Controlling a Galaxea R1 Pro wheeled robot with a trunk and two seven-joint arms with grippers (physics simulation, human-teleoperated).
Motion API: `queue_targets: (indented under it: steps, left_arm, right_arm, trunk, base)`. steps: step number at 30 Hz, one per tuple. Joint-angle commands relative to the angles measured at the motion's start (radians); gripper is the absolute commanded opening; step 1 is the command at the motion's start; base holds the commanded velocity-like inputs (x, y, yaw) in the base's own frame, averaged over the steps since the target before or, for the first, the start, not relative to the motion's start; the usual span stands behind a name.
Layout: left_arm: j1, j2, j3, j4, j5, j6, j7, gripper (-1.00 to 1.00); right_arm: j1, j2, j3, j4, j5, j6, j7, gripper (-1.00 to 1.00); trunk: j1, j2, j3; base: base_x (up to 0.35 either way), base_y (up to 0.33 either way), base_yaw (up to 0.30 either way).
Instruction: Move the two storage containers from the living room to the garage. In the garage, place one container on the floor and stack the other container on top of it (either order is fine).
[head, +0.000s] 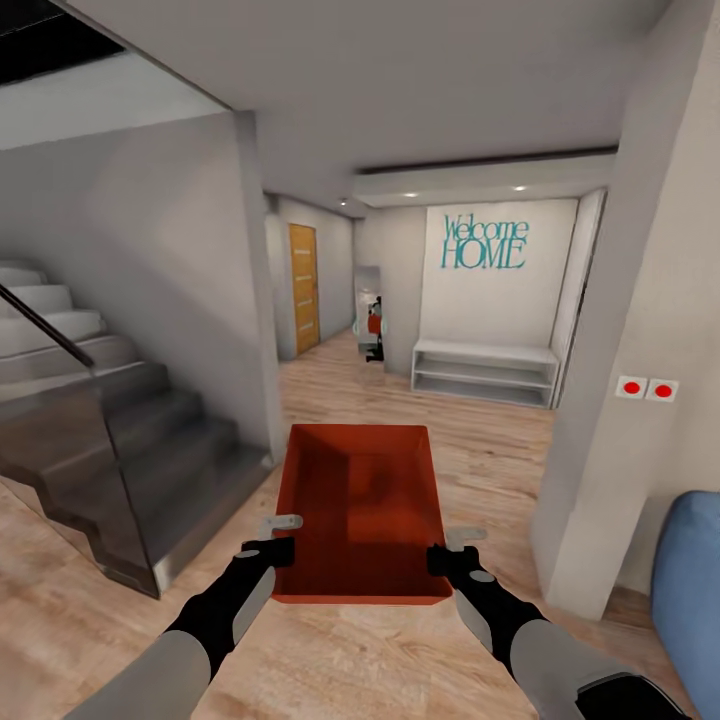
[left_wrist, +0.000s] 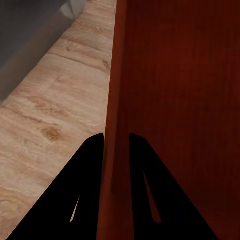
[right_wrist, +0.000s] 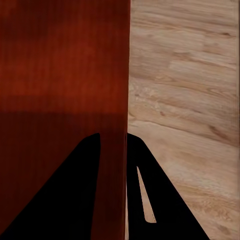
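An orange-red storage container (head: 362, 510) is held up in front of me above the light wood-plank floor (head: 480, 440). My left gripper (head: 283, 549) is shut on its left wall, my right gripper (head: 440, 556) on its right wall. In the left wrist view the black fingers (left_wrist: 90, 165) straddle the container's wall (left_wrist: 116, 125), one inside and one outside. Likewise in the right wrist view the fingers (right_wrist: 140, 165) clamp the container's other wall (right_wrist: 117, 125). The bin is topless and nothing lies in it.
A grey staircase (head: 110, 420) with a glass rail stands at the left. A white pillar (head: 640, 330) with two red buttons and a blue sofa edge (head: 690, 590) stand at the right. Ahead, the hallway leads to a white bench (head: 485, 370) under a "Welcome HOME" sign and a wooden door (head: 303, 285).
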Motion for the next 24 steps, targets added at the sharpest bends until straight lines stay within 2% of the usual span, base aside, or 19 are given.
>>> queue_targets:
  steps: [1, 16, 24]
  left_arm:
    - [0.0, 0.002, 0.07, -0.003, 0.063, 0.004, 0.011, -1.0]
    - [0.0, 0.002, 0.071, -0.003, 0.063, 0.004, 0.011, -1.0]
    - [0.0, 0.002, 0.07, -0.003, 0.063, 0.004, 0.011, -1.0]
  right_arm:
    - [-0.001, 0.0, -0.02, -0.003, -0.01, -0.003, 0.0, -1.0]
    - [-0.001, 0.002, -0.02, -0.003, -0.009, -0.001, 0.001, -1.0]
    - [-0.001, 0.0, -0.02, -0.003, -0.009, -0.001, 0.001, -1.0]
  trunk:
    - [0.001, -0.001, 0.0]
    - [0.001, -0.001, 0.0]
    - [0.001, -0.001, 0.0]
  base:
    - [0.323, 0.0, -0.235]
    - [0.323, 0.0, -0.279]
    - [0.323, 0.0, -0.059]
